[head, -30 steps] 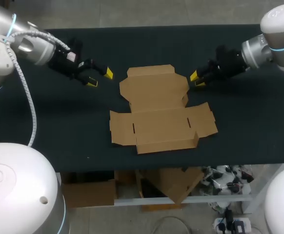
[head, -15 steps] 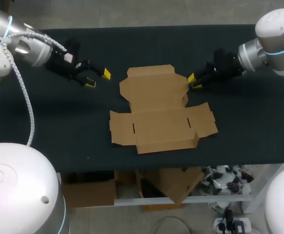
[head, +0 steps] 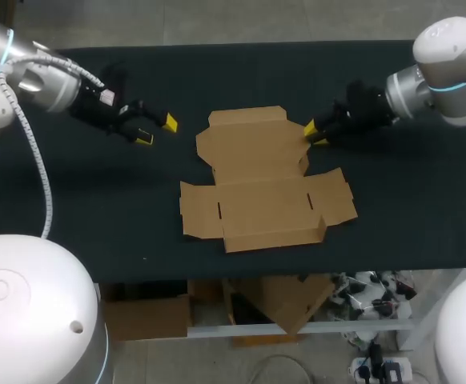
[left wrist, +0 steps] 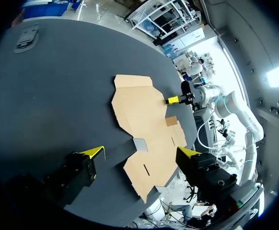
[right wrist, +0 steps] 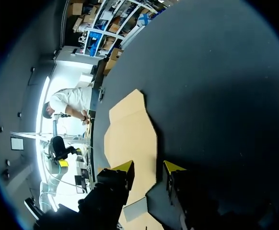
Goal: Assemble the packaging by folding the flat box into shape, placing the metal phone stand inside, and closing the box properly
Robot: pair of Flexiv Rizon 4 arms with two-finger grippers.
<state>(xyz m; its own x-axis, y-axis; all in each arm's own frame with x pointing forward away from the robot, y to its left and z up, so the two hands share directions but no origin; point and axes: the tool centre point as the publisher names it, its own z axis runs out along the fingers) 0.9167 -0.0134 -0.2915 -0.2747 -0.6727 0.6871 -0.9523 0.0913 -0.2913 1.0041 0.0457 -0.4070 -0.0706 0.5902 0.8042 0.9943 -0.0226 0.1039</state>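
A flat, unfolded brown cardboard box [head: 261, 180] lies in the middle of the black table, also seen ahead of the left gripper [left wrist: 144, 129] and under the right fingers [right wrist: 130, 129]. My left gripper [head: 157, 130] hovers left of the box's far panel, wide open and empty [left wrist: 140, 153]. My right gripper [head: 311, 134] sits at the far panel's right edge, its fingers part open and straddling that edge [right wrist: 149, 167] without clamping it. My right gripper [left wrist: 175, 99] also shows in the left wrist view. The metal phone stand lies on the table at the top left of the left wrist view.
The black table [head: 97, 208] reaches well past the box to the left, right and far side. Its front edge [head: 217, 276] runs close below the box's near flap.
My right gripper has crept left until its tips reach the box's far panel edge. My left gripper has drawn back slightly to the left, still open.
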